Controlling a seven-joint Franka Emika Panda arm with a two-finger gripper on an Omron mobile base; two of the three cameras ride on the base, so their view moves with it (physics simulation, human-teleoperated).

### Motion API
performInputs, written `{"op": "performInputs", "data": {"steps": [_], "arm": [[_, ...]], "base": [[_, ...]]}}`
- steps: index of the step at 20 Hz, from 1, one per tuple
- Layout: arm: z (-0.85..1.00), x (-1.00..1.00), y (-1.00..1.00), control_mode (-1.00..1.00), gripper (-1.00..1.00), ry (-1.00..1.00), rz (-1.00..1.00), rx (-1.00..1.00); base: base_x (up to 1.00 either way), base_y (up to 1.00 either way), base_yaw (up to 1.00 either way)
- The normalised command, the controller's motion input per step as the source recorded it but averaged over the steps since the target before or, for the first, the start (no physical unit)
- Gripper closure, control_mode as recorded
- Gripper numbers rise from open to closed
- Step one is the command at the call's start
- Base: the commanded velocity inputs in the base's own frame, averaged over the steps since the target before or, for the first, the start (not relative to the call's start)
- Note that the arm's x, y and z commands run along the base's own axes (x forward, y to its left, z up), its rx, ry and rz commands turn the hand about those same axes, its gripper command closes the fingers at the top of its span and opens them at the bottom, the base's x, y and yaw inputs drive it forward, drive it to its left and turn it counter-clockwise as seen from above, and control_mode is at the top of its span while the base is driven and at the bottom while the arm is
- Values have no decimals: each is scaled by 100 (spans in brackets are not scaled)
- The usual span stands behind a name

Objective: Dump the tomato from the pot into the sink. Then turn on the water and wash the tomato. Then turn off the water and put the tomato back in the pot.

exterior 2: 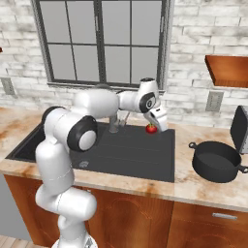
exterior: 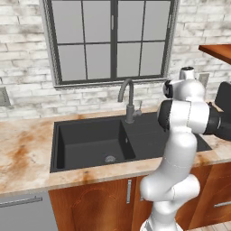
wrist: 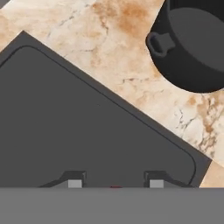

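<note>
Currently positioned over the drainboard of the sink, with the gripper held above that flat section, right of the gooseneck faucet. Appears to be clamped narrowly on the tomato, seen as a small red ball with a green top at the fingertips; from the hand camera, just a sliver of red between the tips, so firmness of the hold cannot be confirmed.

Pot noted upright on the marble counter, to the right of the sink and well apart from the gripper, apparently with nothing inside. No water seen running at the faucet.

Risks, as judged: a shallow pinch on a round, smooth fruit, liable to slip during the carry and roll across the drainboard or into the deep basin. Release short of the pot rim likely to send it off along the counter. Excess squeeze likely to pop it sideways.

Surroundings: window behind the faucet, wall socket and wooden shelf above the pot, dark appliance just beyond it. Path to the pot apparently unobstructed; side handle facing the approach.
</note>
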Motion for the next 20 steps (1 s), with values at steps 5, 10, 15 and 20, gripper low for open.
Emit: {"op": "performInputs", "data": {"steps": [5, 10, 15, 20], "arm": [[28, -2, -80, -100, 100, -5, -2, -1], [7, -10, -74, -100, 100, -12, -4, -5], [6, -3, -55, -100, 100, -16, 0, -18], [2, -7, -36, -100, 100, -2, 0, -29]], "base": [[0, 0, 0], [0, 0, 0], [0, 0, 0], [0, 0, 0]]}}
